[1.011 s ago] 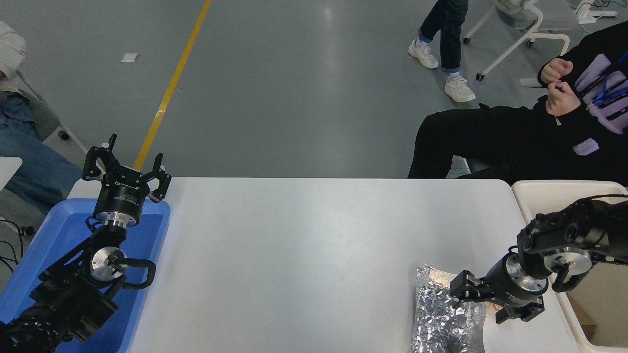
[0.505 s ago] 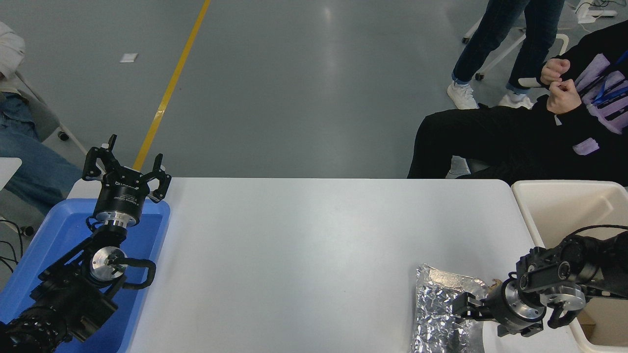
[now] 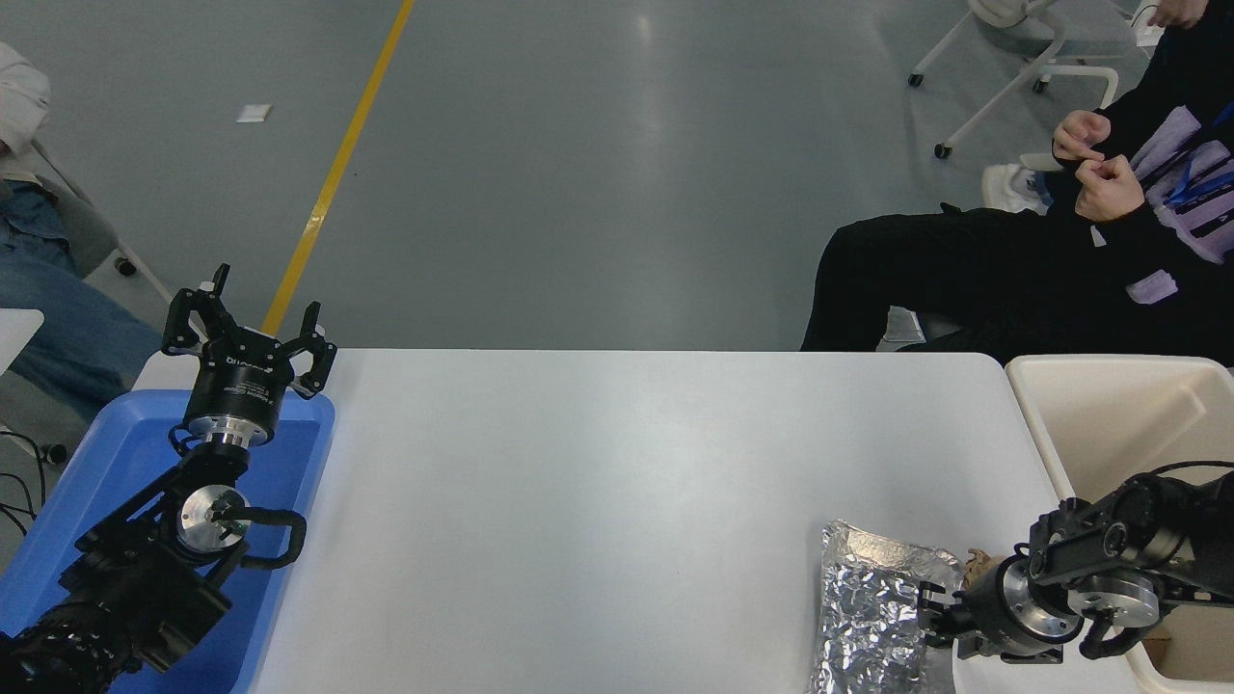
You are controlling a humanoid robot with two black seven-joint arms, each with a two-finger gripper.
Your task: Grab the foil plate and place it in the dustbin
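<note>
The foil plate (image 3: 872,607), shiny and crinkled, lies on the white table (image 3: 617,463) near the front right corner; its lower end runs out of the picture. My right gripper (image 3: 933,617) comes in low from the right and sits at the plate's right rim, touching or just over it; how it grips is hidden by its angle. The dustbin (image 3: 1109,371), cream-beige and deep, stands just right of the table, behind my right arm. My left gripper (image 3: 249,323) is parked open and empty at the lower left.
A blue tray (image 3: 116,453) sits under the left arm at the table's left edge. A small tan paper wad (image 3: 979,559) peeks out behind the right gripper. A person in black (image 3: 1012,270) sits at the far right by the bin.
My right gripper has dropped lower and drawn back right, from over the plate's middle to its right rim. A person walking at the back is now mostly hidden behind the seated one.
</note>
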